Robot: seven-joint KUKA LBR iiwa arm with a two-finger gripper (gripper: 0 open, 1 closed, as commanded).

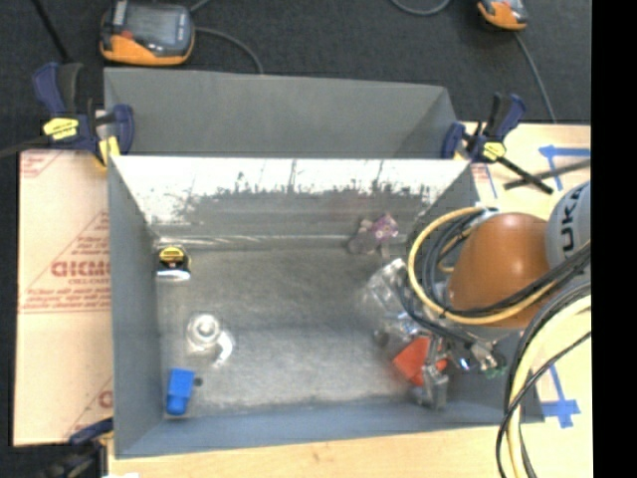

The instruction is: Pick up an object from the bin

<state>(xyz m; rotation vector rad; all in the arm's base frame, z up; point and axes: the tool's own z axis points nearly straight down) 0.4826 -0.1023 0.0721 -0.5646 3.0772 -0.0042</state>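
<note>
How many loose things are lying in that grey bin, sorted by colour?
Yellow-and-black item: 1
Clear items: 2, one at the left, one beside the arm
Blue block: 1
Pale purple item: 1
Red item: 1
Total: 6

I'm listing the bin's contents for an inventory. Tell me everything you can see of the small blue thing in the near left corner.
The blue thing is small, blocky and roughly rectangular, bright blue and plastic by its look, with a small dark spot at one far corner. It lies on the floor of the bin in the near left corner, close to both walls; whether it touches them cannot be told. A clear round thing lies just beyond it, apart. The gripper is far off at the right.
</note>
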